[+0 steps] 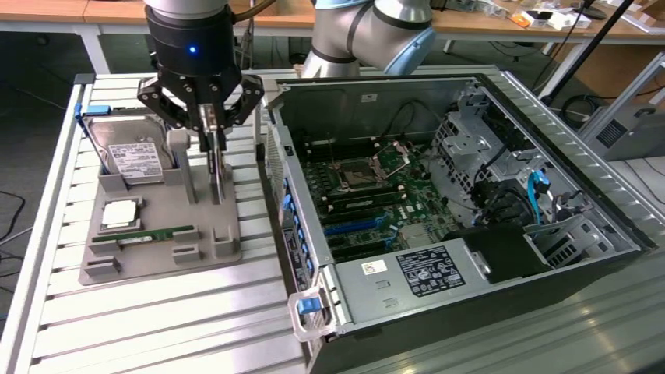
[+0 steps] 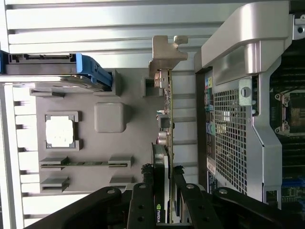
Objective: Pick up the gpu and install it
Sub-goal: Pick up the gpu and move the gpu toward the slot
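The gripper hung over the grey holder tray, its fingers half closed and, as far as I could see, pinching the top edge of the gpu. The card hung upright, lifted out of its slot, above the tray's side nearest the open computer case. This looked like the pick-up step. Installing the card would call for a move across to the case.

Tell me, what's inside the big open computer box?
A green motherboard with its CPU socket, a silver power supply and blue cables. Whatever lies under the power supply is covered.
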You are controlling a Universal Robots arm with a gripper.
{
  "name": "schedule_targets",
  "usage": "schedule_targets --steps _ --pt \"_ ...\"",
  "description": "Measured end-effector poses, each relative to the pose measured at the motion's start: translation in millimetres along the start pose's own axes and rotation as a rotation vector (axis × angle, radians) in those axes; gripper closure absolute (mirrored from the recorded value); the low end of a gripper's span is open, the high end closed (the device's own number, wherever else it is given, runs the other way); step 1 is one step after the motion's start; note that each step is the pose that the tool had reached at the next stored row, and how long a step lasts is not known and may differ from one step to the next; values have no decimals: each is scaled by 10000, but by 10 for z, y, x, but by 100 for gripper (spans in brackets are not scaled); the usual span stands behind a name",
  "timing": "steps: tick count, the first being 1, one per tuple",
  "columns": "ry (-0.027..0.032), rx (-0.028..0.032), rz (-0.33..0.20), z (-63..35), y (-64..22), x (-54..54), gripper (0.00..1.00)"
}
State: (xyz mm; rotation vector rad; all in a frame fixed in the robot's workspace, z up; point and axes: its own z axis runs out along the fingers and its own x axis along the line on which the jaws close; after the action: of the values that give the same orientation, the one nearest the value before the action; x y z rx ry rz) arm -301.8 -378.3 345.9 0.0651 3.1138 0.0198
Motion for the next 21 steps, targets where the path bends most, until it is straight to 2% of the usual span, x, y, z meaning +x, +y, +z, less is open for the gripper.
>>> schedule_targets --steps 21 --pt "0 -18 1 -163 2 -4 73"
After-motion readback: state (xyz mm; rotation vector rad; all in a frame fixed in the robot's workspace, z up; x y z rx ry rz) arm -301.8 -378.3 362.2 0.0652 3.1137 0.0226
